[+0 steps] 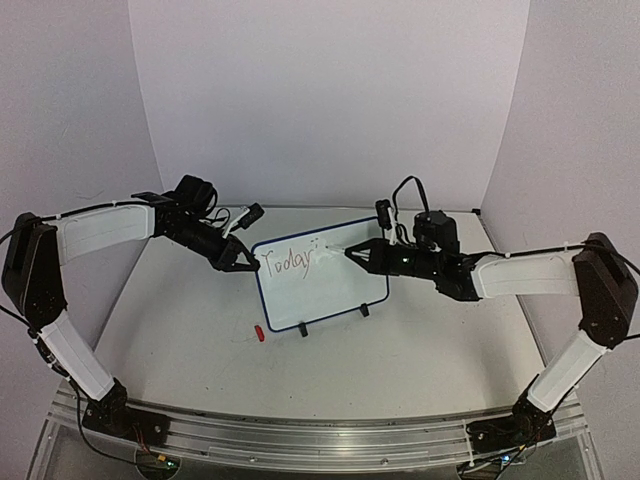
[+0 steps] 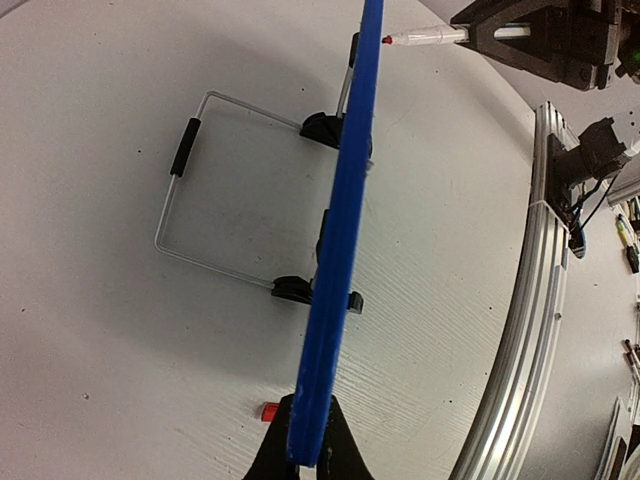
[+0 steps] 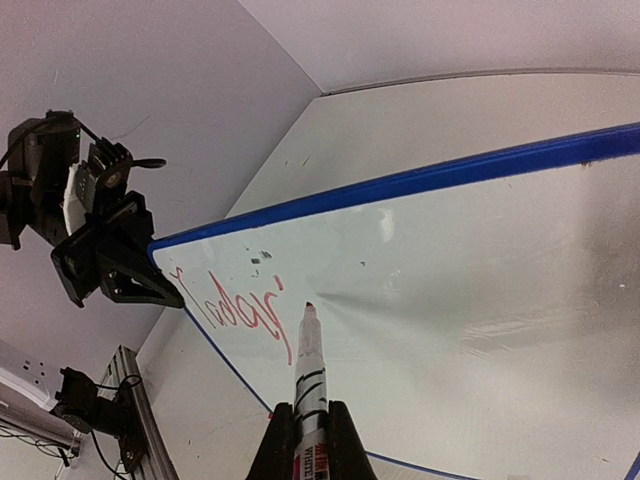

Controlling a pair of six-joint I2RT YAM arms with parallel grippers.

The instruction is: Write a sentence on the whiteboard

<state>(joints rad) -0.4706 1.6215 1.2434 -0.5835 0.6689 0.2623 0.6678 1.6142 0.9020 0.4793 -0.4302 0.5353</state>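
Your left end effector (image 1: 243,262) clamps the left edge of the small blue-framed whiteboard (image 1: 335,288) standing on the pale worktop (image 1: 420,350), while your right end effector (image 1: 352,252) pinches a white marker (image 3: 308,352), tip beside the reddish-brown sentence (image 1: 288,264), "Today'".

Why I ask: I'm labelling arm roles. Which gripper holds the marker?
The right gripper: it is shut on the marker, whose tip is at the whiteboard just past the sentence. The left gripper only clamps the whiteboard's blue frame.
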